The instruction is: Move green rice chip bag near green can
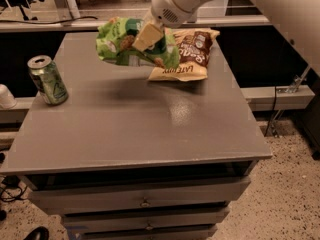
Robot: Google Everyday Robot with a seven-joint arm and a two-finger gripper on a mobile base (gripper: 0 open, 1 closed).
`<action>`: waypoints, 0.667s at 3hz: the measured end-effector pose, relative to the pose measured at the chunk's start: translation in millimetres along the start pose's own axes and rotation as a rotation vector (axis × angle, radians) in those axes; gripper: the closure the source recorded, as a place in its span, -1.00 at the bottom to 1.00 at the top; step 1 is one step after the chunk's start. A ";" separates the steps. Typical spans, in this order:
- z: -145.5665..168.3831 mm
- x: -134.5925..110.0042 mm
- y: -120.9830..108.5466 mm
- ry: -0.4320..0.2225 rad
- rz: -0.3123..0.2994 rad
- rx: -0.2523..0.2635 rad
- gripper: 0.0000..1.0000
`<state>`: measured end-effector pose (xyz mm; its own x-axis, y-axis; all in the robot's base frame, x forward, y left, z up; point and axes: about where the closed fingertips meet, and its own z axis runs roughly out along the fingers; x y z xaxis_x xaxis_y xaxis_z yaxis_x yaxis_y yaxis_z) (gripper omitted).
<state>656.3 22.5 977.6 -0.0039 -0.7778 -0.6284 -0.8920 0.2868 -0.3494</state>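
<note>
Green rice chip bag (125, 46) hangs above far middle of worktop (150, 119), pinched in the claw (146, 36); pickup looks done, carry left and set-down by green can (47, 80), well apart at left edge, remain.

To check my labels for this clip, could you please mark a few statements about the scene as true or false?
1. The claw holds the green rice chip bag up off the table. True.
2. The green can lies on its side. False: it stands upright near the table edge at the picture's left.
3. The green rice chip bag touches the green can. False: they are well apart, with the bag in the air over the back of the table.
4. A brown-and-yellow chip bag lies on the table just beside the held bag. True.
</note>
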 end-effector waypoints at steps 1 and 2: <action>27.5 -16.2 -12.6 -0.004 -0.065 -0.003 1.00; 57.7 -32.2 -17.0 -0.007 -0.134 -0.020 1.00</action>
<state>697.7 75.0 963.7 0.1188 -0.8045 -0.5819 -0.8932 0.1694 -0.4165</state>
